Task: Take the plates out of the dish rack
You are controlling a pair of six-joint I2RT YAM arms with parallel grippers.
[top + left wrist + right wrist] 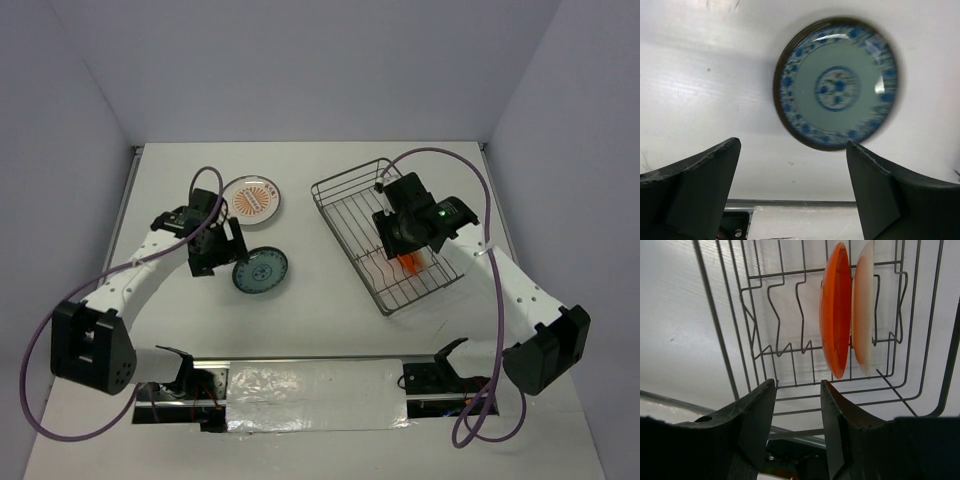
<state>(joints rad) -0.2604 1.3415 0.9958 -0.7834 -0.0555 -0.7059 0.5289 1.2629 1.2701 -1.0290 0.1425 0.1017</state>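
A teal-patterned plate (260, 271) lies flat on the table; it also shows in the left wrist view (837, 87). An orange sunburst plate (256, 200) lies flat behind it. My left gripper (222, 250) hovers just left of the teal plate, open and empty (794, 145). The wire dish rack (345, 200) stands at the right. In it an orange plate (835, 310) and a cream plate (863, 310) stand on edge side by side. My right gripper (405, 250) is above the rack's middle, open and empty (797, 385), short of the two plates.
The rack's wavy divider wires (785, 315) left of the two plates hold nothing. A taped strip (315, 390) runs along the table's near edge between the arm bases. White walls close in the table at back and sides.
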